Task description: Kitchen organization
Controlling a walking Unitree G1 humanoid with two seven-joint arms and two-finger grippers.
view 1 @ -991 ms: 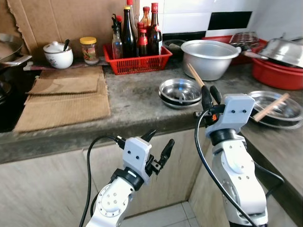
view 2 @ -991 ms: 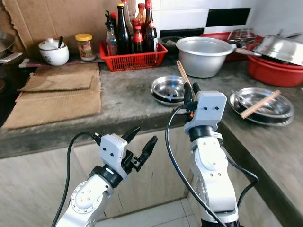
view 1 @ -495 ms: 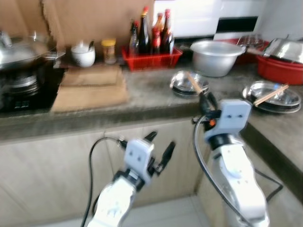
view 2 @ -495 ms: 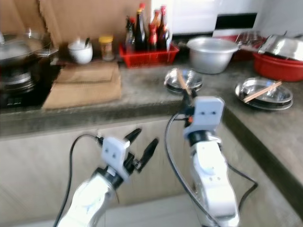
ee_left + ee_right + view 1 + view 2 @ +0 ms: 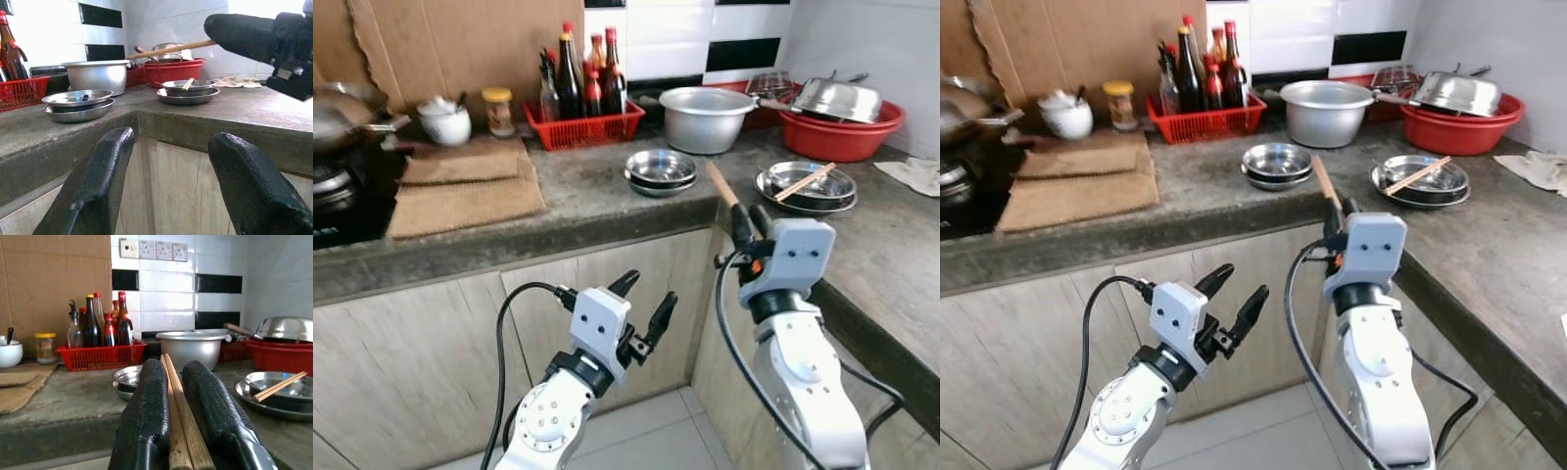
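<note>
My right tool is clamped on a pair of chopsticks, held out in front of the corner of the surface, tips slanting up and away toward the dishes. My left tool hangs lower, before the cabinet doors, fingers apart and holding nothing.

Largest first: L-shaped grey surface, stove side to my left, plate side to my right. On it, a red basin with a steel lid, a steel pot, a red basket of bottles, folded brown mats, a stack of steel bowls, steel plates with a further pair of chopsticks lying across them, a white sugar bowl, a small jar.

Risks, as I judge them: the sticks are gripped near one end only, so they could swivel or slide out on a quick swing. The long free end may also clip the surface edge or the bowls as I reach in.

The loose pair of chopsticks on the plates lies beyond and to the right of my right tool, well apart.
</note>
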